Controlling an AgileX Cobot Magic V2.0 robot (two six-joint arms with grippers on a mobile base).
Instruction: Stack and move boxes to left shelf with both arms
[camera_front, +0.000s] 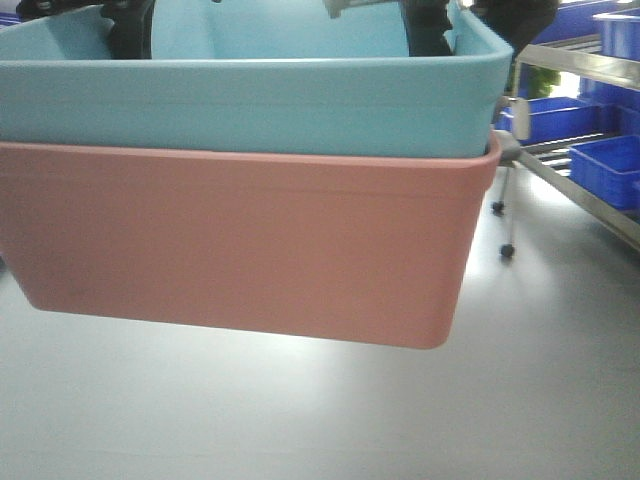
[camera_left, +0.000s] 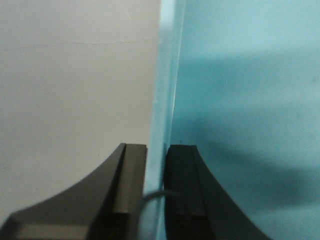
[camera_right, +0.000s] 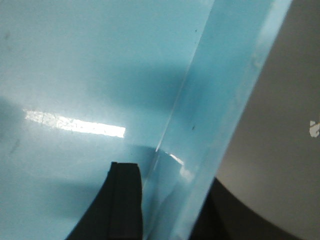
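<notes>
Pink tub (camera_front: 240, 240) fills most of my front view. The light blue tub (camera_front: 250, 105) is nested inside it, its rim band sticking up above the pink rim. The stack hangs level, and its underside looks clear of the pale grey floor (camera_front: 300, 410).

A steel rack (camera_front: 575, 62) stands at the right edge, well apart from the stack, with dark blue bins (camera_front: 610, 170) on its levels. I can't tell if this is the target shelf.

On the left wrist camera, the left gripper (camera_left: 157, 155) is clamped on the blue tub's wall. One black finger (camera_left: 131, 185) is outside it and the other (camera_left: 182, 185) inside, both pressed against the plastic. A thin cable (camera_left: 150, 197) loops across the wall edge there.

On the right wrist camera, the right gripper (camera_right: 170, 195) straddles the blue wall too. Its inner finger (camera_right: 122, 200) is against the inside face and the outer one is a dark blur behind the rim, so it's grasping the tub.

Two small casters (camera_front: 507, 250) sit on the floor by the rack.
</notes>
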